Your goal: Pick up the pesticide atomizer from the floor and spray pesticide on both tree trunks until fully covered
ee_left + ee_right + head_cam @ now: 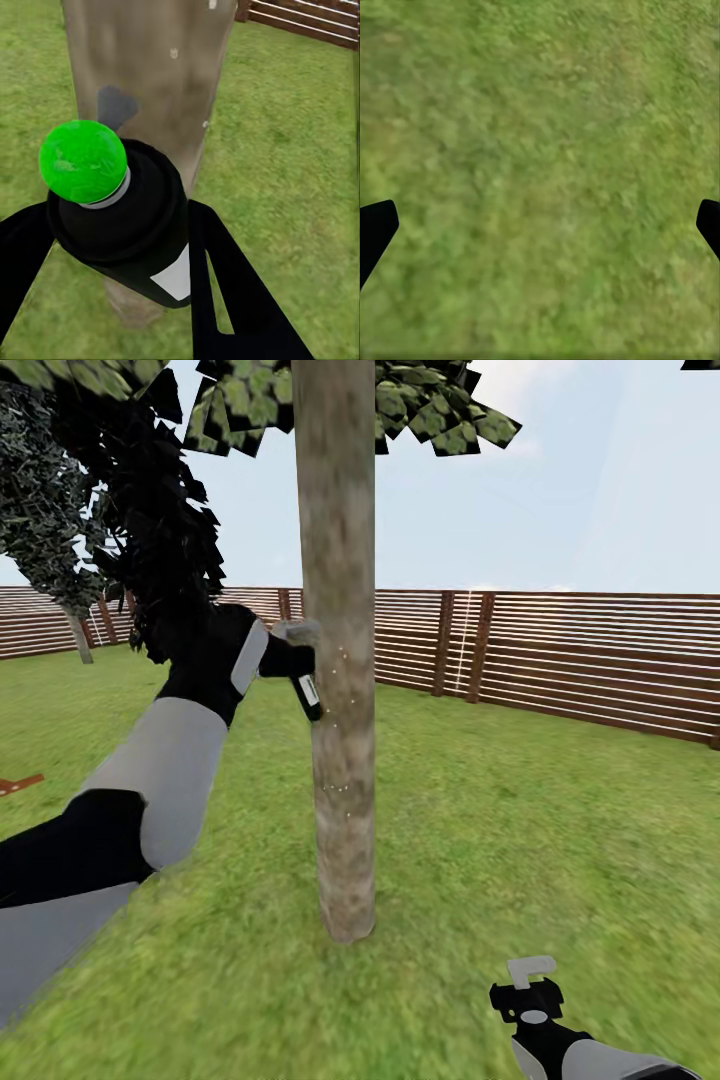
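Left hand (300, 660) is clamped on the atomizer (308, 695), fingers either side of the bottle, held just beside the trunk (340, 660) about mid-height. A few white specks (335, 788) show on the bark, sparse, so coverage looks far from done. Right hand (530, 985) hangs low over the grass (520, 810), jaws wide apart, holding nothing. Risks: nozzle so close to the trunk it may bump it or wet only a small patch; far side of the trunk likely missed unless the base circles; bottle could slip in the grip if it knocks the bark.
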